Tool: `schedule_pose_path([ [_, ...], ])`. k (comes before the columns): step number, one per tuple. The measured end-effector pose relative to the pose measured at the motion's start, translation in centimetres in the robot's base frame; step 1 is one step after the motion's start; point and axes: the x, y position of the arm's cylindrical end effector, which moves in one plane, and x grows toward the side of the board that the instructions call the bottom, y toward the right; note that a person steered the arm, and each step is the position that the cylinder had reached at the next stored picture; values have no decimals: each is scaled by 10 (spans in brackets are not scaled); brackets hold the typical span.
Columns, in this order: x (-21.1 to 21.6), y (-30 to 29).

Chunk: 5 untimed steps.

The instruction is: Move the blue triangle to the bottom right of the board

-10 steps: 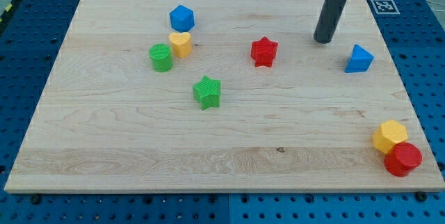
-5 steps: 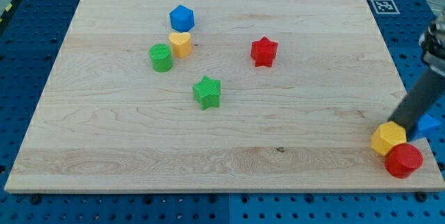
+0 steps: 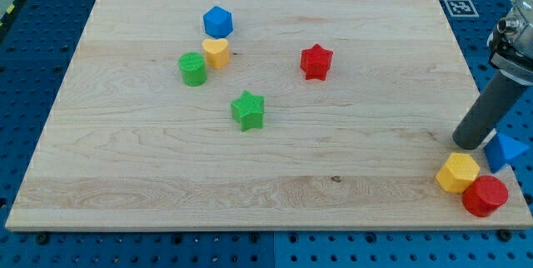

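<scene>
The blue triangle (image 3: 505, 150) sits at the board's right edge near the bottom right corner, partly over the edge. My tip (image 3: 468, 142) stands just to its left, touching or almost touching it. The yellow hexagon block (image 3: 458, 173) lies just below my tip, with the red round block (image 3: 485, 196) touching it at its lower right.
A red star (image 3: 316, 61) is at the upper middle. A green star (image 3: 248, 109) is near the centre. A blue cube, a yellow heart (image 3: 216, 52) and a green round block (image 3: 192, 69) cluster at the upper left. The wooden board (image 3: 125, 185) lies on a blue pegboard.
My tip swept from the top right down to the bottom right. The blue triangle moved from the upper right down to the right edge. The yellow hexagon and red round blocks shifted slightly.
</scene>
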Motion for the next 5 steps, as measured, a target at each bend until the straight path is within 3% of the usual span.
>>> schedule_pose_path([
  [4, -66, 31],
  [5, -66, 67],
])
